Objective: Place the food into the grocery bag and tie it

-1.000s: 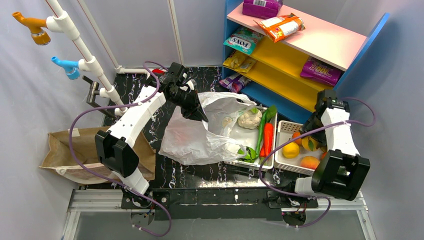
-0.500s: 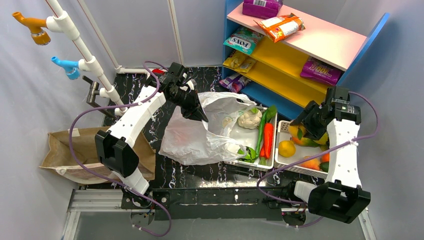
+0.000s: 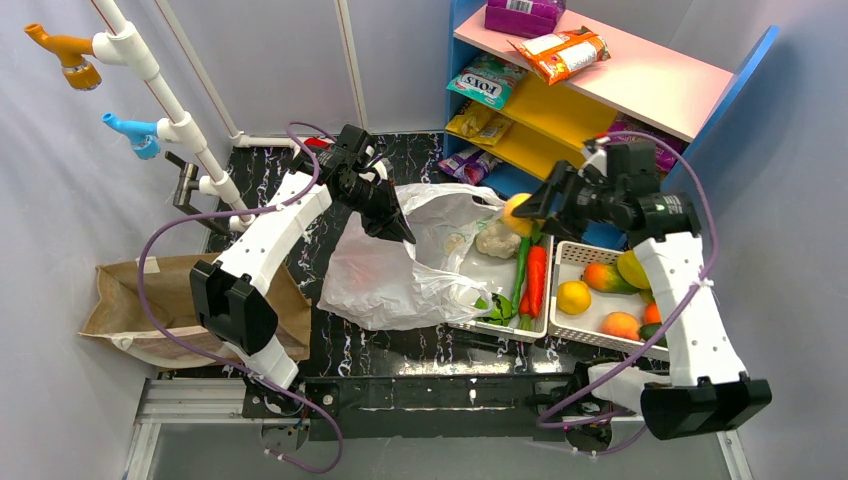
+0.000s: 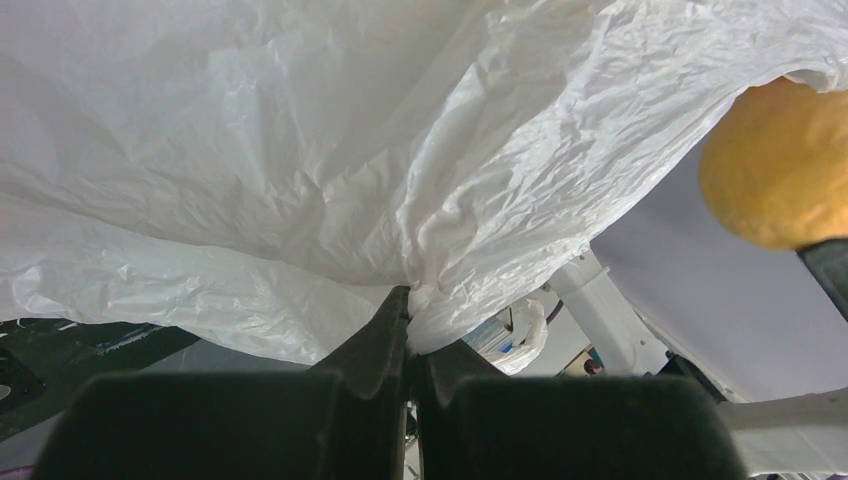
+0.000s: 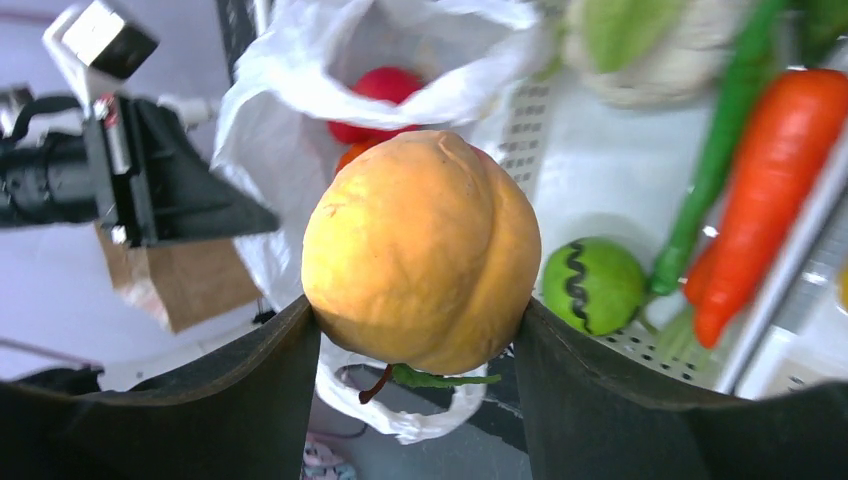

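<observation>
The white grocery bag (image 3: 392, 275) lies crumpled on the dark table, its mouth facing right. My left gripper (image 3: 403, 234) is shut on the bag's upper rim (image 4: 470, 250) and holds it raised. A red piece of food (image 5: 384, 86) shows inside the bag's mouth. My right gripper (image 3: 527, 207) is shut on a yellow-orange peach-like fruit (image 5: 420, 250) and hangs over the vegetable tray, just right of the bag's mouth. That fruit (image 4: 775, 165) also shows at the right edge of the left wrist view. Below it lie a green fruit (image 5: 592, 285) and a carrot (image 5: 770, 190).
A white tray (image 3: 472, 262) holds cauliflower (image 3: 497, 240), carrot and green beans. A white basket (image 3: 568, 255) to its right holds several fruits. A shelf (image 3: 600, 80) with snack packets stands at the back right. A brown paper bag (image 3: 130, 300) lies left, below a pipe rack (image 3: 160, 90).
My right arm has lifted out of the fruit basket and swung left with the yellow-orange fruit, ending beside the bag's mouth. The left arm and bag have stayed put.
</observation>
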